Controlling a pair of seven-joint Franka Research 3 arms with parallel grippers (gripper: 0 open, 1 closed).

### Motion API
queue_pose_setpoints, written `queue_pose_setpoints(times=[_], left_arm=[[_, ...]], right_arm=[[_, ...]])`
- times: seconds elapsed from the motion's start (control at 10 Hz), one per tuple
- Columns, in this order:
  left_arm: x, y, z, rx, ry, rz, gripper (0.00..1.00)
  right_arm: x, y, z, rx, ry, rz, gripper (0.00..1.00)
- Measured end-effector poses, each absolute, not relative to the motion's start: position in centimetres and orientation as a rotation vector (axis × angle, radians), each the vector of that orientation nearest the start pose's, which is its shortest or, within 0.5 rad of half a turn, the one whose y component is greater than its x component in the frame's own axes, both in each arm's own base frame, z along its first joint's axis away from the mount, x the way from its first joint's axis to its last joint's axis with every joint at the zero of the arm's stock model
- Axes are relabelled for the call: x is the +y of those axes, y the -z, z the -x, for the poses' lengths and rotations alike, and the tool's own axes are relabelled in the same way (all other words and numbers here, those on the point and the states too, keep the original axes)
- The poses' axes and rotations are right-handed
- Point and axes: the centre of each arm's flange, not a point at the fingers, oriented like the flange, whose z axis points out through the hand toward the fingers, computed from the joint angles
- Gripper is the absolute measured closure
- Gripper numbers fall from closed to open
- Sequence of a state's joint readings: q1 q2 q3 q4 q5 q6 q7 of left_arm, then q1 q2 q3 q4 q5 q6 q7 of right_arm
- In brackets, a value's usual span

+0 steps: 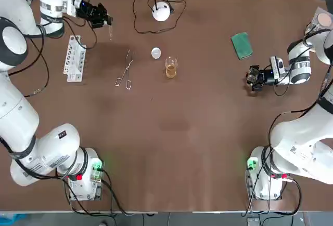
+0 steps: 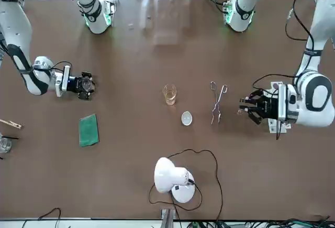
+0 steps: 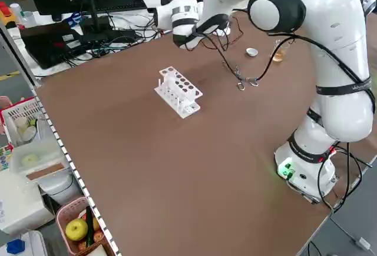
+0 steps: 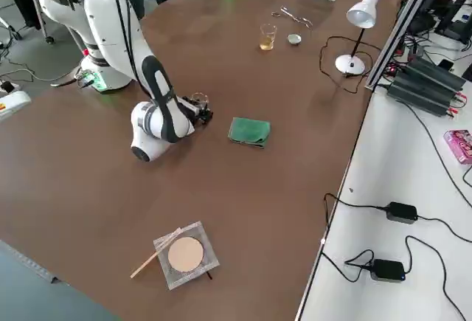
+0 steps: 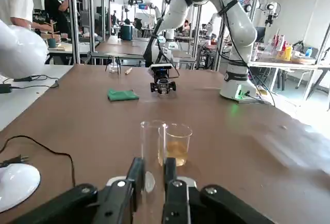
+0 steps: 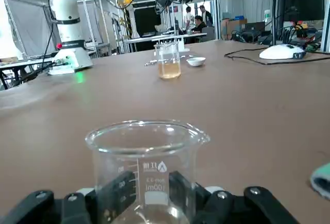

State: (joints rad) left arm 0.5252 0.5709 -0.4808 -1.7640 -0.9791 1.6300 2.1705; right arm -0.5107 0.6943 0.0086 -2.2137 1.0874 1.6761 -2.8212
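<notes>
The left tool [image 3: 207, 27] hovers near the far edge of the table [image 3: 147, 162]. The white tube rack [image 3: 178, 91] stands nearer the left edge, and the tongs [image 3: 238, 79] lie beyond it.

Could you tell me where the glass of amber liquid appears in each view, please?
Top: glass, centre.
Front: centre.
Left side: upper right.
Right side: top middle.
Left wrist: glass behind held tube.
Right wrist: glass beyond held beaker.
Landmark: white dish beside it.

The only legible print is on the glass beaker [image 6: 147, 154] at the 3 o'clock side of the bench [image 1: 171, 132]. It is a white volume mark, seen mirrored through the glass, that reads 100 ml. The small white logo above it cannot be made out.
</notes>
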Motion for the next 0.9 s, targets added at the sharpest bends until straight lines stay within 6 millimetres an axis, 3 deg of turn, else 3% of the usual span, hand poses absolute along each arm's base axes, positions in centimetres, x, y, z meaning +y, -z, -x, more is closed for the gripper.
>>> queue_pose_setpoints(times=[0.3, 0.7, 0.9], left_arm=[[-8.9, -29.2, -59.4, -1.429, -0.843, -1.285, 0.79], [-15.0, -30.9, -57.4, -1.474, -0.751, -1.369, 0.79], [-17.5, -31.4, -56.6, -1.5, -0.713, -1.439, 0.79]], right_arm=[[-8.8, -6.5, -42.2, -1.204, 1.09, 1.446, 0.62], [-3.5, -6.8, -43.9, -1.148, 1.125, 1.444, 0.62], [0.1, -6.8, -43.9, -1.103, 1.134, 1.446, 0.62]])
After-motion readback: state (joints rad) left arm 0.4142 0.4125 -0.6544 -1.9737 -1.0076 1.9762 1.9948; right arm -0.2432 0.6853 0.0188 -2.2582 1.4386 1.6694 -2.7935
